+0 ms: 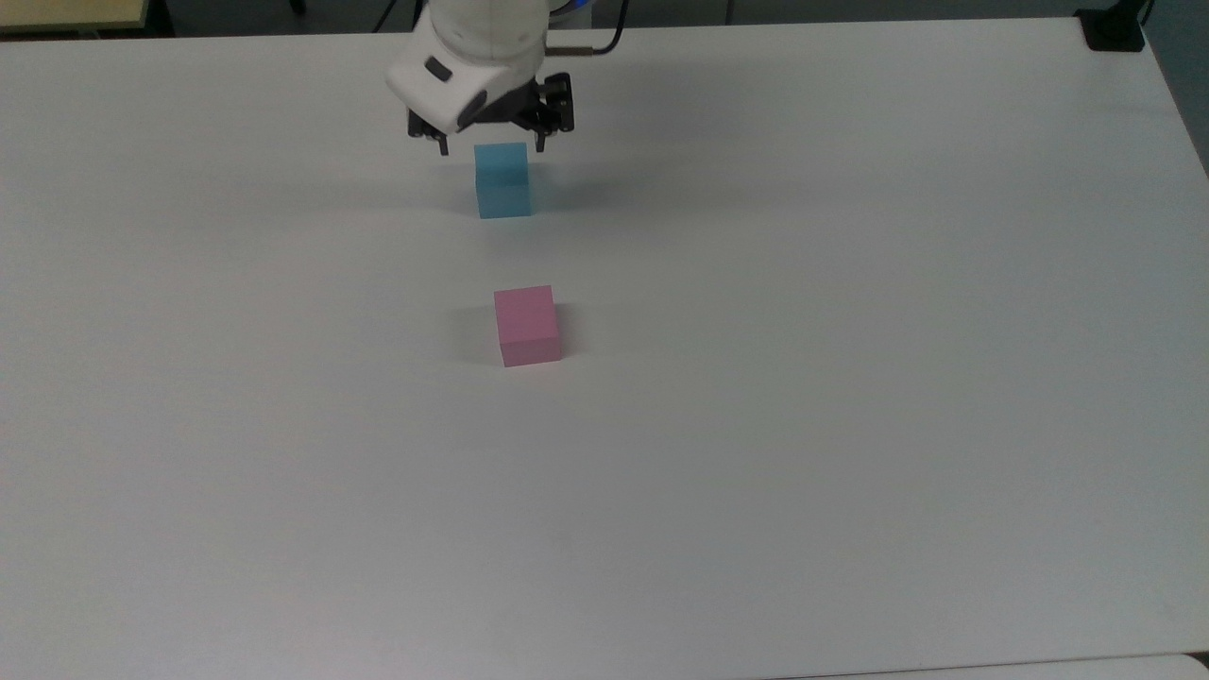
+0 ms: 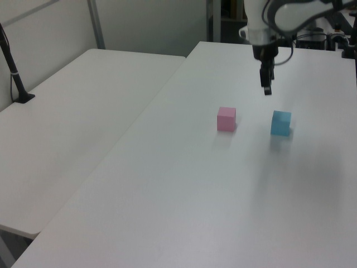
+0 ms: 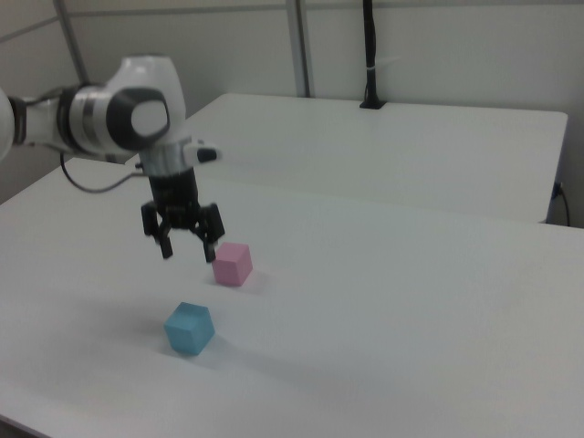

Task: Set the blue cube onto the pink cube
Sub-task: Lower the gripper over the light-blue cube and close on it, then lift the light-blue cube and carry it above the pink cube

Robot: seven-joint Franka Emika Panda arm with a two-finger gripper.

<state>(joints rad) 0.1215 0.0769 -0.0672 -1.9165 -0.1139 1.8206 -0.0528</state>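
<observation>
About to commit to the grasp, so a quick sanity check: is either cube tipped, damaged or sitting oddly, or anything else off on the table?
Nothing stands out. The blue cube and the pink cube both sit flat on the white table, apart from each other, with no visible damage. The gripper hangs above the blue cube, jaws open, touching neither.

White rounded arm (image 3: 128, 114) — black claw (image 3: 188, 252) (dark cable trailing behind).
</observation>
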